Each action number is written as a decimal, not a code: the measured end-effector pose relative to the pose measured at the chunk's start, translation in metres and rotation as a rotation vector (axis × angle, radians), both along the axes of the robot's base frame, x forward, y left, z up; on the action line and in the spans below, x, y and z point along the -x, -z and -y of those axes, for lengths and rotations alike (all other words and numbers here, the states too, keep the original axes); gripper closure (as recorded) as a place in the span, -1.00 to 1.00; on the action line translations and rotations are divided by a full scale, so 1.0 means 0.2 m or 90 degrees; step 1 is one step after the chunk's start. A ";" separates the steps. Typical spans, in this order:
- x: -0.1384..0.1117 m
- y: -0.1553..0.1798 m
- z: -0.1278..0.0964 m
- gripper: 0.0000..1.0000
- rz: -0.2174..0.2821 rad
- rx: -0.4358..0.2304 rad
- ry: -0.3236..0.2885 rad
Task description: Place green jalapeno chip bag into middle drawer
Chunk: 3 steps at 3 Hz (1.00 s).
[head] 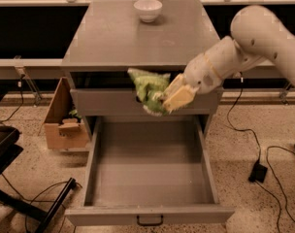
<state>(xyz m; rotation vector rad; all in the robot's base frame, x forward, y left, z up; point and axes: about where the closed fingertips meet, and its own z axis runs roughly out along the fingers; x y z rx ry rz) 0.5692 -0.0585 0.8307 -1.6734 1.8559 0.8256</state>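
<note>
Gripper: the gripper [166, 101] hangs in front of the cabinet, level with the upper drawer [101, 103] and above the open middle drawer [147, 178].
Fingers: the yellowish fingers [180, 96] are clamped on the green jalapeno chip bag [148, 88], gripping its right edge.
Bag relative to fingers: it sticks out at about 10 o'clock from the fingertips, crumpled, clear of the surface [133, 40] and of the drawer floor.
Bag in scene: in the air against the upper drawer's front, at 12 o'clock of the middle drawer's bare floor.
Middle drawer: pulled fully out, black handle [150, 221] at 6 o'clock.
Arm: the white arm [235, 52] enters from 3 o'clock.
Bowl: a white bowl [147, 9] stands at 12 o'clock on the surface, well apart from the bag.
Floor: a cardboard box [60, 125] stands at 9 o'clock of the cabinet.
</note>
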 end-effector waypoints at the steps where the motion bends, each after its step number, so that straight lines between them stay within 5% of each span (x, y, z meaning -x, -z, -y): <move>1: 0.20 0.29 0.03 1.00 -0.064 0.015 -0.013; 2: 0.20 0.31 -0.02 1.00 -0.065 0.018 -0.017; 3: 0.24 0.52 -0.22 1.00 -0.076 0.011 -0.047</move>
